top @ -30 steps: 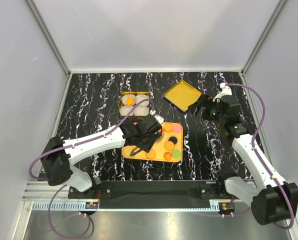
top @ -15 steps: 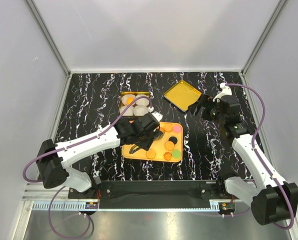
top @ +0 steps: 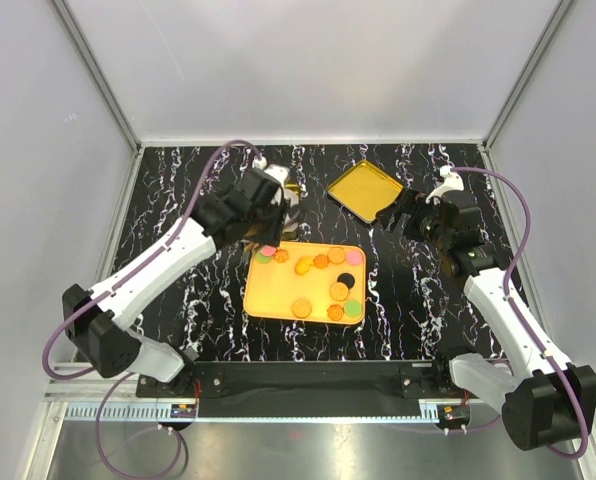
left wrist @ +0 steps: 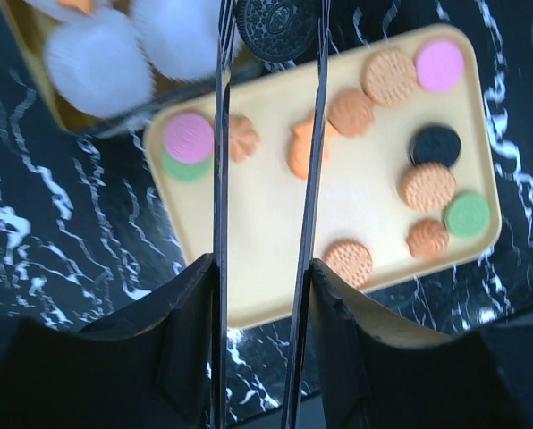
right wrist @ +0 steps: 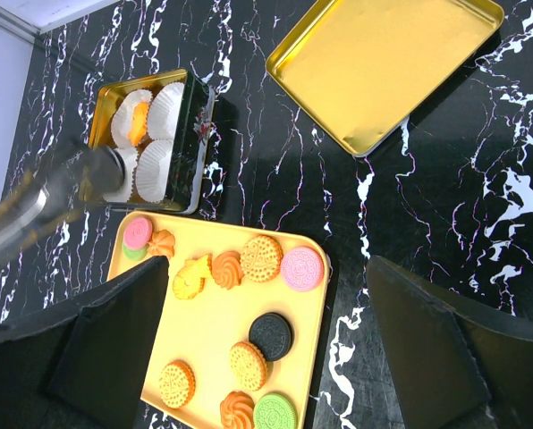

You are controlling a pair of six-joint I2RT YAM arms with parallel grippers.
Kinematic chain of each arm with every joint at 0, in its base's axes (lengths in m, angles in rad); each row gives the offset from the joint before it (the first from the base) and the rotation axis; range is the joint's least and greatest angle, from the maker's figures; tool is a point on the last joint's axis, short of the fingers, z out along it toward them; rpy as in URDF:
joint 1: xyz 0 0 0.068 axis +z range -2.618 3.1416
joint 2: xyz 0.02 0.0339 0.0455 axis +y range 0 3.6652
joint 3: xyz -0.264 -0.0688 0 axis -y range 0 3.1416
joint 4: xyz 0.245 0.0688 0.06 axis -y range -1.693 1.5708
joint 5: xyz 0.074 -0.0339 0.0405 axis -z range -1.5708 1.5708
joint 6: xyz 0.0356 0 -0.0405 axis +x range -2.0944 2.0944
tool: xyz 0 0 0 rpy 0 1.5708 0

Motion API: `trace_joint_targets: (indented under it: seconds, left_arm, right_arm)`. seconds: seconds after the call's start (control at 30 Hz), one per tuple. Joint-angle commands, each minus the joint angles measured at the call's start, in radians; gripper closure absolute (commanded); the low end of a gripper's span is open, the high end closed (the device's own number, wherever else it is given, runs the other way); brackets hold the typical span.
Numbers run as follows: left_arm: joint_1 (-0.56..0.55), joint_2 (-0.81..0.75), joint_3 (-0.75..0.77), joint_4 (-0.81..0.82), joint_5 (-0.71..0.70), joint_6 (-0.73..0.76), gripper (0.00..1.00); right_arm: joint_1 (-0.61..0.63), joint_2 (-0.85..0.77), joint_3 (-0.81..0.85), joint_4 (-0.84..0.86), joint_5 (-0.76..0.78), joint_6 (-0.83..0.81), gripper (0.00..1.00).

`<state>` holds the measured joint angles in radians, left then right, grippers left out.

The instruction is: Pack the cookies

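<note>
Lighting is bright, even and overhead; shadows are soft. In the left wrist view, paper cups [left wrist: 97, 67] are blurred and cookies [left wrist: 427, 186] are sharp.

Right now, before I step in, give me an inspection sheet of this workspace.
Surface: black marbled table.
Job's things: cookies on yellow tray; dark cookie held over the tin; orange cookie in one paper cup.
Clutter: nothing seen.
Grippers: left gripper shut on the dark cookie; right gripper open beside gold lid.
Cables: purple cables loop along both arms.
Surroundings: white walls, nothing else seen.
</note>
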<state>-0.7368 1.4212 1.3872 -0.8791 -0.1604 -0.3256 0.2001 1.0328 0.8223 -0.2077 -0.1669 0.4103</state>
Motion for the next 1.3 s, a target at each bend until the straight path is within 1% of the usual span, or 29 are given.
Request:
trace_joint_targets:
  seconds: [0.0, 0.2, 0.33, 0.67, 0.97, 1.27]
  left_arm:
    - [0.063, 0.037, 0.099, 0.051, 0.028, 0.045, 0.53]
    - [0.140, 0.168, 0.211, 0.068, -0.001, 0.053, 0.53]
    - [0.178, 0.245, 0.272, 0.077, 0.012, 0.046, 0.53]
    - [0.224, 0.393, 0.314, 0.111, 0.015, 0.039, 0.54]
    - [0.244, 0.421, 0.297, 0.126, 0.018, 0.042, 0.53]
    - [0.251, 0.424, 0.297, 0.120, 0.041, 0.043, 0.49]
  right_arm:
    - [-0.001, -0.004, 0.006, 0.013, 0.006, -0.019, 0.00]
    - [-0.001, -0.002, 0.006, 0.014, 0.007, -0.018, 0.00]
    - [-0.002, 0.001, 0.005, 0.014, 0.007, -0.018, 0.00]
    - [-0.002, 0.001, 0.003, 0.016, 0.004, -0.018, 0.00]
    - [-0.001, 0.003, 0.001, 0.019, 0.004, -0.018, 0.00]
    - [-0.001, 0.006, 0.005, 0.017, 0.001, -0.019, 0.00]
